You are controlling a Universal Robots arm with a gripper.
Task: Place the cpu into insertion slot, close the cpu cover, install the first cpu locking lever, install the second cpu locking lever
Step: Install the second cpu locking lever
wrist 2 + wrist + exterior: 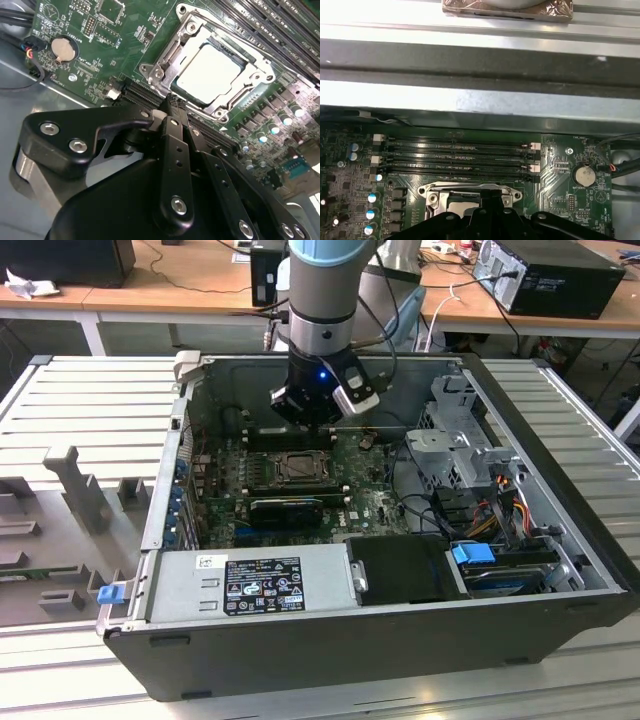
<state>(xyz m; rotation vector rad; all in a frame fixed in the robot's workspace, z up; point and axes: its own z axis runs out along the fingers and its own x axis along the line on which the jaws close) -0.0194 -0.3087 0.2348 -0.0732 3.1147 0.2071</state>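
The cpu (pixel 214 72) shows its pale silver top and lies flat in the insertion slot (pixel 250 102) on the green motherboard. The cpu cover (pixel 167 52), a dull metal frame, lies down around the chip, which shows through its window. My gripper (pixel 172 101) is shut with nothing between its black fingers, and its tips sit at the frame's edge. In the first wrist view the gripper (pixel 489 192) meets the cover (pixel 436 192) at its rim. In the exterior view the gripper (pixel 312 418) hangs just behind the socket (pixel 300 468). How the locking levers stand I cannot tell.
The open computer case (pixel 300 640) stands on a slatted table. Long black memory slots (pixel 455 157) run beside the socket. A coin battery (pixel 64 49) sits on the board. Drive cages and cables (pixel 480 470) fill the exterior view's right; a power supply (pixel 260 585) lies in front.
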